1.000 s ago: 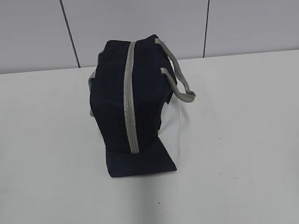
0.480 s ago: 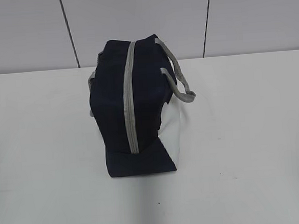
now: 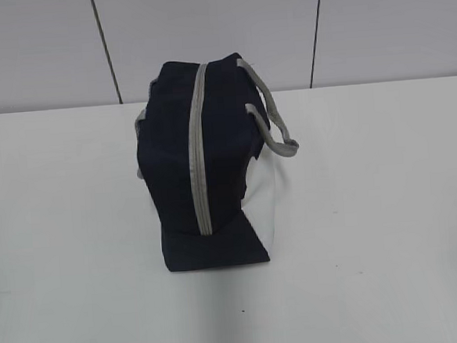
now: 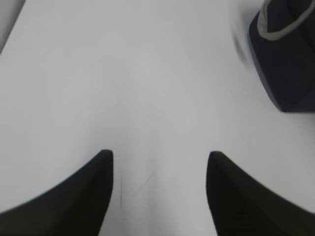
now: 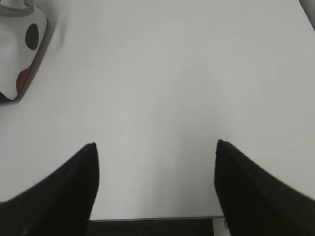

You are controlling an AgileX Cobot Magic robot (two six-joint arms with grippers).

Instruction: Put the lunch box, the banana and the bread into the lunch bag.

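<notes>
The navy-blue lunch bag [image 3: 204, 165] stands in the middle of the white table, its grey zipper [image 3: 197, 150] running along the top and shut, its white side panel facing right. A corner of it shows at the top right of the left wrist view [image 4: 288, 54] and its white panel at the top left of the right wrist view [image 5: 17, 44]. The lunch box, banana and bread are out of view. My left gripper [image 4: 160, 157] is open and empty over bare table. My right gripper [image 5: 155, 147] is open and empty near the table's front edge. Neither arm shows in the exterior view.
The white table [image 3: 388, 207] stretches on both sides of the bag. A grey panelled wall [image 3: 219, 31] stands behind it. The table's front edge [image 5: 152, 218] shows in the right wrist view.
</notes>
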